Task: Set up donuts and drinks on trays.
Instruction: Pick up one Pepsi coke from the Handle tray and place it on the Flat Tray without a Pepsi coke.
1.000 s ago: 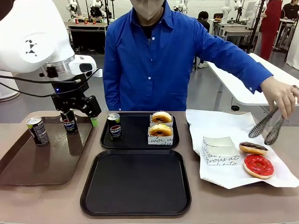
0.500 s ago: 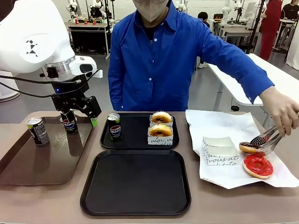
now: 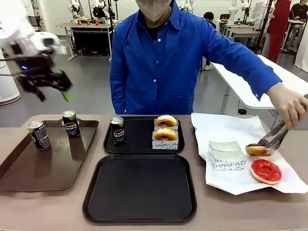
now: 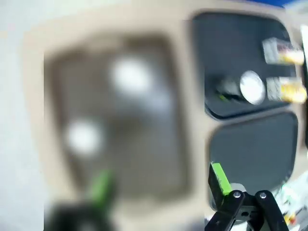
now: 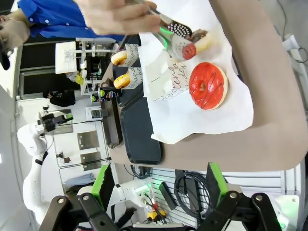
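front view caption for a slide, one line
Tongs grip a chocolate donut over the paper; open left tool hangs above the brown tray.

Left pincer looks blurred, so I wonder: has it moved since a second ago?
Yes: the left pincer rose up and leftward, off the Pepsi can standing on the brown tray.

A long brown tray point(image 3: 48, 168) lies at the left end of the tan table point(image 3: 43, 211). A white paper sheet point(image 3: 226, 127) covers the right end, with metal tongs point(image 3: 272, 139) just above it. A person in a blue shirt point(image 3: 163, 67) stands behind.
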You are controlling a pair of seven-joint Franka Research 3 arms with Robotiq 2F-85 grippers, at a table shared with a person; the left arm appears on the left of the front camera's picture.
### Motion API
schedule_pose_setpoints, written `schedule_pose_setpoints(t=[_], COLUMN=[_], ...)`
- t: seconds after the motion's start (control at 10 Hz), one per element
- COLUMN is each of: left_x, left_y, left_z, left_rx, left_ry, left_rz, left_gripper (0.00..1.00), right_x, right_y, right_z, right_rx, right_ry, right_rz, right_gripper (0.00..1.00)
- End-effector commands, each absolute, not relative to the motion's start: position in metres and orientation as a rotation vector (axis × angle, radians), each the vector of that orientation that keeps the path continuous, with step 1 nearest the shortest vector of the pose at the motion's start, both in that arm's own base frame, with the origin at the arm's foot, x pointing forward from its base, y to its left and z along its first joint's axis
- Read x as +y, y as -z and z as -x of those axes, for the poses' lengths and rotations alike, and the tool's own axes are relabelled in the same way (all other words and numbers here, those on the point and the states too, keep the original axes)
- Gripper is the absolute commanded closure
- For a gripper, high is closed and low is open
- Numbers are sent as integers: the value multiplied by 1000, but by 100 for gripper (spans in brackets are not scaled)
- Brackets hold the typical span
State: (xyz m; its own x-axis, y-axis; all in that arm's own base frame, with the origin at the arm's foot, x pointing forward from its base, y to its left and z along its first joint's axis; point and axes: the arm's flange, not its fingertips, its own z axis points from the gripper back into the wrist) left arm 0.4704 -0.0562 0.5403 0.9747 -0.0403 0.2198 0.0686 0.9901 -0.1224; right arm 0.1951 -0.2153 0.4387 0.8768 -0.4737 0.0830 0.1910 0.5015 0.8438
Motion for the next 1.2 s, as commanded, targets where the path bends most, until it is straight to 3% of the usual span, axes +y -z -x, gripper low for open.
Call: schedule_pose_setpoints(t=[0.0,0.3,0.5,0.6,1.0,1.1], left_x=[-12,38,23,43,39,30], left_y=[-534,-512,-512,-508,-506,-496], left_z=[-499,-503,-500,-505,-505,-501], left_rx=[-230,-212,-186,-202,-195,-187], left_ry=[-42,-42,-16,-72,-65,2], left_rz=[88,32,120,42,62,-36], left_gripper=[0,0,0,0,0,0], right_x=[-214,-214,-214,-214,-214,-214], right_y=[-438,-438,-438,-438,-438,-438], right_z=[-195,-195,-195,-195,-195,-195], right_rx=[-314,-314,-314,-314,-314,-314], right_ry=[408,408,408,408,408,408], right_rz=[-968,-968,-968,-968,-968,-968], right_gripper=[0,0,0,0,0,0])
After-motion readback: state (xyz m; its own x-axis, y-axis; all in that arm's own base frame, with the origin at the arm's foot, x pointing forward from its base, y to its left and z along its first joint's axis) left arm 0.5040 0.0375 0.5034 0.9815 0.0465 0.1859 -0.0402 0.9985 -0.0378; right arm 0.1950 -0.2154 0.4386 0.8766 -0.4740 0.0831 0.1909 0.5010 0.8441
